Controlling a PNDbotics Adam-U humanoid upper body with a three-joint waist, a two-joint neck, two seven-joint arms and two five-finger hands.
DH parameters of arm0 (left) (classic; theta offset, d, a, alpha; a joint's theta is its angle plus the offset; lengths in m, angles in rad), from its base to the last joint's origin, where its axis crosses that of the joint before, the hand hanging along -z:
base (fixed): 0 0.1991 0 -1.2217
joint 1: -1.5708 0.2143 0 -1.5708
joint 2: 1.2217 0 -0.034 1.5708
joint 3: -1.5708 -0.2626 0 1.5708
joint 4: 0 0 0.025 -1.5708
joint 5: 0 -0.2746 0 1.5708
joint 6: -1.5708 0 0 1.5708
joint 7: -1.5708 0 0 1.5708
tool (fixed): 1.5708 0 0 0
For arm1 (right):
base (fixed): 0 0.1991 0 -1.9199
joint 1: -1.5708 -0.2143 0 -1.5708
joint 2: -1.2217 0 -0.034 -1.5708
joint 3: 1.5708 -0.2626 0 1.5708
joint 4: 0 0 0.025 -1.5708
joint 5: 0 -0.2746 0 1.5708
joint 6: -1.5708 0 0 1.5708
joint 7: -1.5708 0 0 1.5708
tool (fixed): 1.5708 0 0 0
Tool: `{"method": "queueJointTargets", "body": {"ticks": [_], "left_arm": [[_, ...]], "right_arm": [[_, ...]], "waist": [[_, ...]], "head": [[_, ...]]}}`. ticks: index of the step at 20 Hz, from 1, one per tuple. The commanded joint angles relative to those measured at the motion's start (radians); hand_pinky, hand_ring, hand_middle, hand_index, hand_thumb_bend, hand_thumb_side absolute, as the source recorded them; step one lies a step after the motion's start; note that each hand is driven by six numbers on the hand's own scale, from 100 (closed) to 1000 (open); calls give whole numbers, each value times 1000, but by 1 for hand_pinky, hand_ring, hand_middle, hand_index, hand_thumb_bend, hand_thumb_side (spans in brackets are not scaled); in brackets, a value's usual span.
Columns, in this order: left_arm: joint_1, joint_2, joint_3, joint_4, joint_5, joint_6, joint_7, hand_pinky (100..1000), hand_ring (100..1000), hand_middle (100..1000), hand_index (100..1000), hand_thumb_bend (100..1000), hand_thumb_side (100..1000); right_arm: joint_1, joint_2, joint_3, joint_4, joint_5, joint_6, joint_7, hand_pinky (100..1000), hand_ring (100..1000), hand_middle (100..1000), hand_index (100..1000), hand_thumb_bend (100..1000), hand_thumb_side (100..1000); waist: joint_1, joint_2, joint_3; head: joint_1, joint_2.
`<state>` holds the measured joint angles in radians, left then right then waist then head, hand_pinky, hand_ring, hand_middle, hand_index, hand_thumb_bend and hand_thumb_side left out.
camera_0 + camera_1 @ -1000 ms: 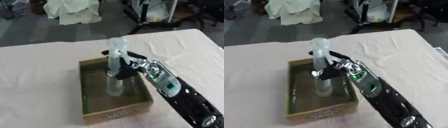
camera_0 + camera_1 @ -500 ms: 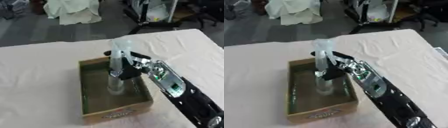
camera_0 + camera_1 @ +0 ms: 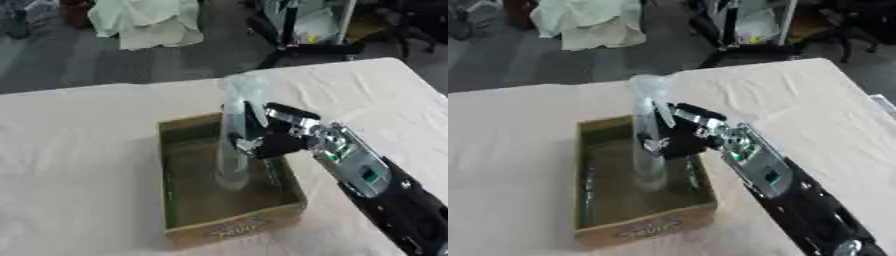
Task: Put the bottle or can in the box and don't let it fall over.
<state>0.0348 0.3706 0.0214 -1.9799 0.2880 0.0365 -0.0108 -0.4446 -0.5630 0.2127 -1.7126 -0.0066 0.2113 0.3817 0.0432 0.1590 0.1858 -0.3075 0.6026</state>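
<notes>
Bottle [image 3: 234, 131]: clear plastic, upright, its base down inside the box [image 3: 206, 220], an open cardboard tray on the white-clothed table [image 3: 79, 150] that holds nothing else visible. Against the frames a second back, the bottle sits in about the same place in the box, still upright. Right hand [image 3: 267, 140]: comes in from the lower right, fingers open at the bottle's middle from its right side, above the box's right wall; left hand not in view.

Black right arm [image 3: 394, 200], silver-grey wrist, black-and-silver hand [image 3: 267, 137]
</notes>
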Motion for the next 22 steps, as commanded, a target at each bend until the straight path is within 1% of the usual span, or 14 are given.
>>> {"method": "queueJointTargets", "body": {"ticks": [1,4,6,7,8,12,15,19,22], "left_arm": [[-1,14,2,-20,-8,-3,-3,1000,880,992,786,100,856],[0,14,3,-20,-9,-3,0,1000,881,992,786,100,853],[1,13,5,-20,-9,-5,1,1000,881,993,786,100,853],[1,13,5,-20,-10,-5,1,1000,882,993,786,100,853],[3,13,6,-20,-11,-5,2,1000,882,993,786,100,853],[6,10,9,-20,-15,-6,5,1000,882,993,787,100,851],[7,8,11,-20,-18,-7,8,1000,882,993,787,100,851],[9,7,13,-20,-19,-3,11,1000,883,994,787,100,852],[7,10,12,-20,-17,0,11,1000,884,994,787,100,852]], "right_arm": [[3,-43,-30,-41,-18,-2,-22,1000,1000,1000,1000,100,309],[24,-64,-49,-63,-25,-1,-44,1000,1000,1000,1000,100,279],[45,-78,-64,-81,-26,-1,-59,1000,1000,1000,1000,100,275],[55,-84,-71,-89,-27,-2,-66,1000,1000,1000,1000,100,291],[69,-90,-81,-98,-29,-5,-75,1000,1000,1000,1000,100,333],[121,-106,-118,-132,-42,-12,-108,998,1000,1000,1000,100,375],[159,-119,-147,-164,-54,-18,-132,982,1000,1000,1000,100,420],[200,-136,-195,-206,-105,-13,-208,974,1000,1000,1000,100,420],[229,-149,-226,-234,-141,-20,-269,973,1000,1000,1000,100,424]], "waist": [[1,-10,-1],[2,-11,-4],[1,-12,-5],[1,-12,-5],[1,-13,-6],[0,-14,-9],[-2,-16,-12],[-8,-21,-19],[-14,-28,-23]], "head": [[7,-13],[11,-16],[15,-17],[17,-19],[20,-22],[28,-49],[33,-60],[25,-85],[28,-91]]}}
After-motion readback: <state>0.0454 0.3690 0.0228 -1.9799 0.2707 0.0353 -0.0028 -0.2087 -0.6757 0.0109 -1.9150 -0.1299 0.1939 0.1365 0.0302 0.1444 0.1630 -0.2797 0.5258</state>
